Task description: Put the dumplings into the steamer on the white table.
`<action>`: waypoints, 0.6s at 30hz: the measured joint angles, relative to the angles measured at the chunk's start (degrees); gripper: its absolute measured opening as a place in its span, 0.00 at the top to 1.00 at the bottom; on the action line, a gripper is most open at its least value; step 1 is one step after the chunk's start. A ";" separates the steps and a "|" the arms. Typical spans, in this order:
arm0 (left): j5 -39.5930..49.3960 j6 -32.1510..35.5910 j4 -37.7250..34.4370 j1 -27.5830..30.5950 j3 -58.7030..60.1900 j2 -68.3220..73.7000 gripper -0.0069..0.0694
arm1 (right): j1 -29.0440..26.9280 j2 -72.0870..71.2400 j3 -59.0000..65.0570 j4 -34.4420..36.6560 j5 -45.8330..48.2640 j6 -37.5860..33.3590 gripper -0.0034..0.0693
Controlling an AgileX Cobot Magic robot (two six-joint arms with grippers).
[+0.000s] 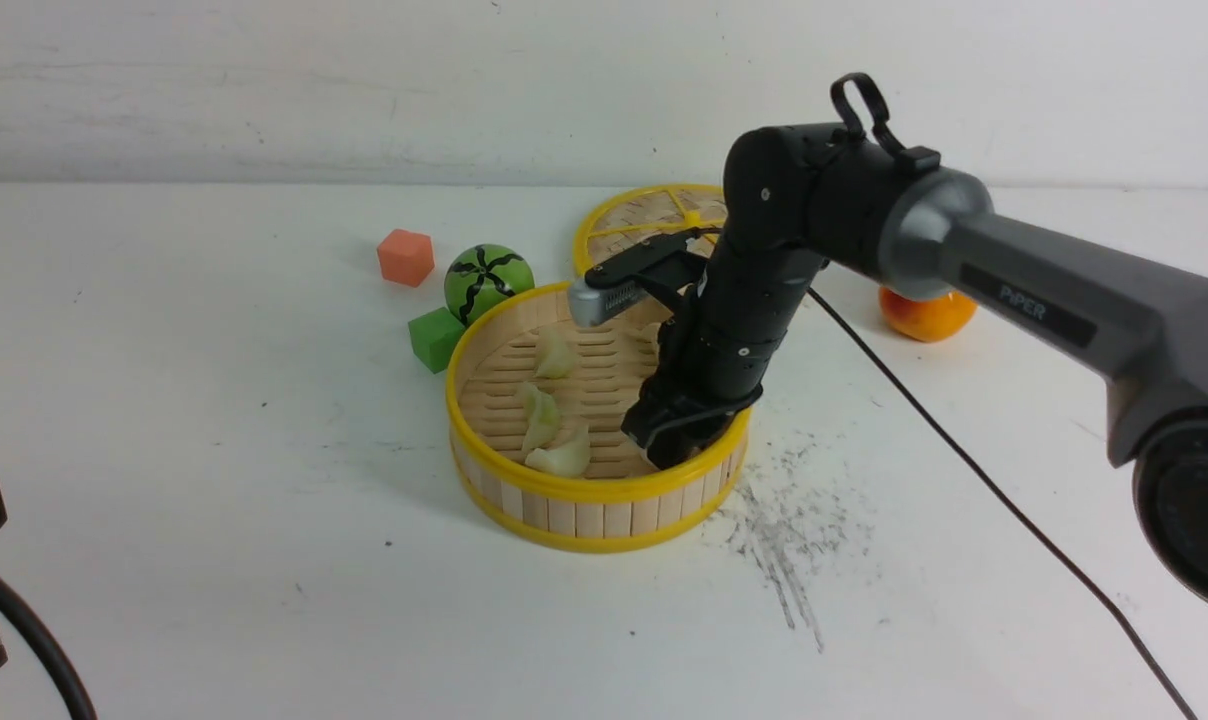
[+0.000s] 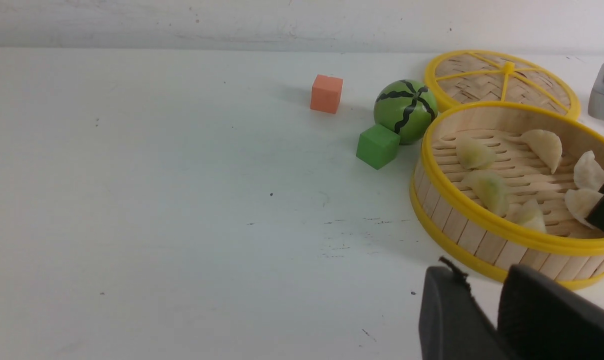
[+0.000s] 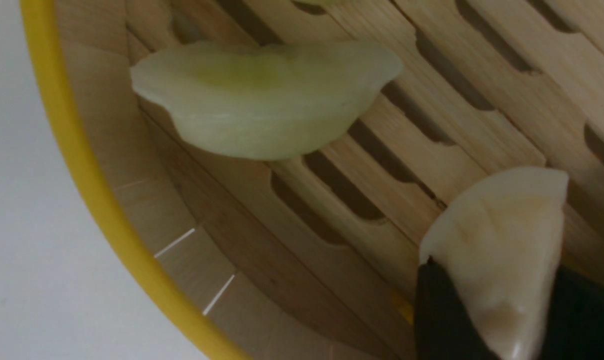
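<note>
The round bamboo steamer [image 1: 594,492] with yellow rims stands mid-table on the white table [image 1: 214,450]. Several dumplings lie on its slatted floor: three pale green ones [image 1: 542,415] on the left side, and cream ones [image 2: 544,145] further right. My right gripper [image 1: 676,448] reaches down inside the steamer near its front right wall, shut on a cream dumpling [image 3: 502,235] that sits between its two black fingers [image 3: 434,310]. A green dumpling [image 3: 267,100] lies just beyond it. My left gripper [image 2: 482,280] hovers high above the table, off to the left of the steamer, slightly open and empty.
The flat woven lid [image 1: 649,215] lies behind the steamer. A watermelon-striped ball [image 1: 488,280], a green cube [image 1: 434,338] and an orange cube [image 1: 405,256] sit to its left. An orange pear [image 1: 926,312] lies behind my right arm. A black cable [image 1: 964,460] runs across the right side.
</note>
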 joint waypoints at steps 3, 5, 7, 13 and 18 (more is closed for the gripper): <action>0.00 0.00 0.00 0.00 0.00 0.00 0.70 | 0.00 -0.22 0.00 0.13 0.24 0.00 0.51; 0.00 0.00 0.00 0.00 0.00 0.00 0.69 | 0.00 -0.65 -0.01 0.65 -0.03 0.00 0.45; 0.00 0.00 0.00 0.00 0.00 0.00 0.69 | 0.00 -1.26 -0.76 0.92 -0.20 0.00 0.40; -0.05 0.00 0.00 0.00 0.00 0.00 0.69 | 0.00 -1.70 -4.81 2.20 -0.38 0.41 0.39; -0.05 0.00 0.00 0.00 0.00 0.00 0.68 | 0.15 -1.83 -5.35 5.96 -0.90 2.05 0.49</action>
